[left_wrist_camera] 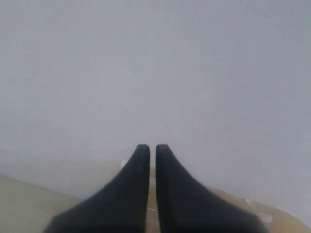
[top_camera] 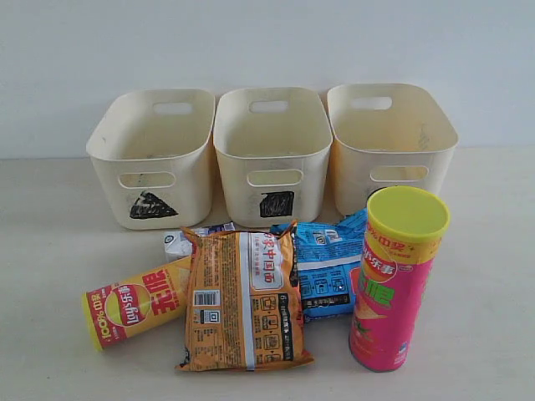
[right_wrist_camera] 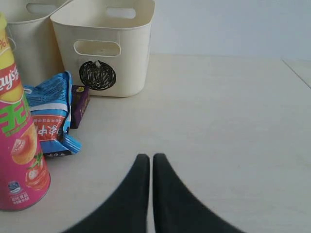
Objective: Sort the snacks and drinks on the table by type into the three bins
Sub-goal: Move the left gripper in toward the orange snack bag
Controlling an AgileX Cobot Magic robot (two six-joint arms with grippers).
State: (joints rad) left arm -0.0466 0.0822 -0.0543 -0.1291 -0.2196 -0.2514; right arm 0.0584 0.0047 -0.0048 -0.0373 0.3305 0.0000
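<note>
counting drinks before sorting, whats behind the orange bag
A white and blue carton pokes out behind the orange bag, at its far left corner. The bag covers the rest of it, so anything else back there cannot be seen.

The cream plastic tub with a black triangle [top_camera: 150,159], the cream plastic tub with a black square [top_camera: 272,154] and the cream plastic tub with a black circle [top_camera: 389,142] are smooth, with a soft satin sheen; their marks look matt. The pale beige wood-grain table [top_camera: 485,276] is matt and even. The tall pink chip can [top_camera: 393,301] has a glossy printed wrap and a smooth yellow-green plastic lid [top_camera: 407,213]; the yellow-red chip can [top_camera: 138,309] shines likewise. The flat orange bag [top_camera: 242,301] and the flat blue bag [top_camera: 330,267] are crinkled glossy film. The small white and blue carton [top_camera: 178,244] and the small dark purple carton [right_wrist_camera: 79,104] look like coated paperboard. The left gripper [left_wrist_camera: 152,147] and the right gripper [right_wrist_camera: 150,156] have smooth matt black fingers.
</note>
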